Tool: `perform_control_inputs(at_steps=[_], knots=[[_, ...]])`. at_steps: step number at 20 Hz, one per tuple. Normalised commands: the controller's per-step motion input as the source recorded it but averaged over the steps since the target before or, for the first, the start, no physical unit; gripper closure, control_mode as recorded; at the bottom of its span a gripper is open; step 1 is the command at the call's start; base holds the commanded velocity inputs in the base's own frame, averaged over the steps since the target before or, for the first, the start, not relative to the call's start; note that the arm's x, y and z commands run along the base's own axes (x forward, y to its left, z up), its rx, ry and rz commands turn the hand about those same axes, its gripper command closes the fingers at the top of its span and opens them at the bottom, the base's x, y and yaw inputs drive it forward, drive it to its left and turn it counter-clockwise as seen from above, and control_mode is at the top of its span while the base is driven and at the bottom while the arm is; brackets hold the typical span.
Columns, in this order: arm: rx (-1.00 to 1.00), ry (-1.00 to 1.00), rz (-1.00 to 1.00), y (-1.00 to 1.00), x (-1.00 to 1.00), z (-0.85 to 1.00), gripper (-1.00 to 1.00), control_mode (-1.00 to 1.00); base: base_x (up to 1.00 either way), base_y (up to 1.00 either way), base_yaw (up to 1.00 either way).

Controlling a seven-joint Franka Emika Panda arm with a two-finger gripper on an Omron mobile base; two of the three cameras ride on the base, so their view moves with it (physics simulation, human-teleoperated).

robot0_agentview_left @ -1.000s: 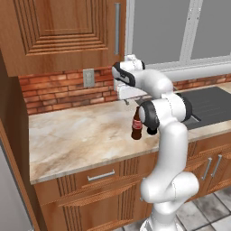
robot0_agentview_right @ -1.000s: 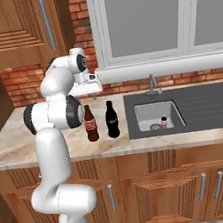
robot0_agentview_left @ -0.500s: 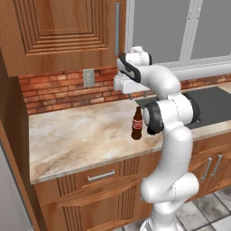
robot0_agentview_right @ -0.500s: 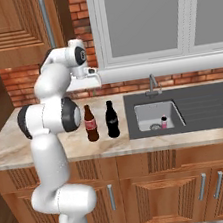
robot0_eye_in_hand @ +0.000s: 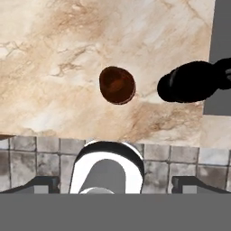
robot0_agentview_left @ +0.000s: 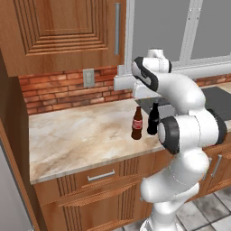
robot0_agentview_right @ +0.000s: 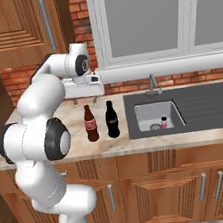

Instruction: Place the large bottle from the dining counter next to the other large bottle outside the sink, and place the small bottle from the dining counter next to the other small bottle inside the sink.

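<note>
Right base view, left to right: the gripper (robot0_agentview_right: 84, 101) hangs high above the counter (robot0_agentview_right: 47, 143), fingers spread wide and holding nothing. Under it the brown bottle (robot0_agentview_right: 90, 124) stands upright just beside the black bottle (robot0_agentview_right: 111, 119), near the sink (robot0_agentview_right: 157, 115) and outside it, so the large-bottle half looks done. In the basin sits one small bottle (robot0_agentview_right: 163, 122). I judge the second small bottle is yet to be fetched.

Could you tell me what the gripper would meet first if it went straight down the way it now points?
Most likely the brown bottle, which sits almost centred below the open gripper; the black bottle lies off to one side.
</note>
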Motion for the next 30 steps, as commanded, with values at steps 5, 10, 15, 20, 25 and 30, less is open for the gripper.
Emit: perform_control_inputs(at_steps=[5,10,15,20,25,30], knots=[[0.0,-0.05,0.0,-0.04,-0.89,0.07,-1.0,-1.0,0.0,0.0,0.0],[0.0,-0.02,0.0,0.0,-0.79,0.18,-1.0,-1.0,0.0,0.0,0.0],[0.0,0.0,0.0,0.0,-0.59,0.24,-1.0,-1.0,0.0,0.0,0.0],[0.0,0.01,0.0,0.0,-0.18,0.12,-1.0,-1.0,0.0,0.0,0.0],[0.0,0.0,0.0,0.0,0.0,0.0,-1.0,-1.0,0.0,0.0,0.0],[0.0,0.0,0.0,0.0,0.0,0.0,-1.0,-1.0,0.0,0.0,0.0]])
